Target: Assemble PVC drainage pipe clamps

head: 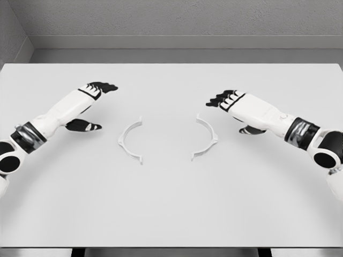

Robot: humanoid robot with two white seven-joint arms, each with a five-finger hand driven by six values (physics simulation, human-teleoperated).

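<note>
Two white half-ring clamp pieces lie apart at the middle of my white bench (171,214), the left clamp half (130,141) and right clamp half (204,137) curving toward each other. My left hand (92,104) and right hand (233,107) hover outside them, fingers released, holding nothing.

- Two white arms were seen, smooth and glossy-shelled, tapering toward the wrists.
- The left hand (92,104) was finished in white at the back, with black fingers and thumb.
- The right hand (234,110) was built alike: white back, black segmented fingers.
- Dark metallic bands were noted on each forearm, beside rounded black joints.
</note>
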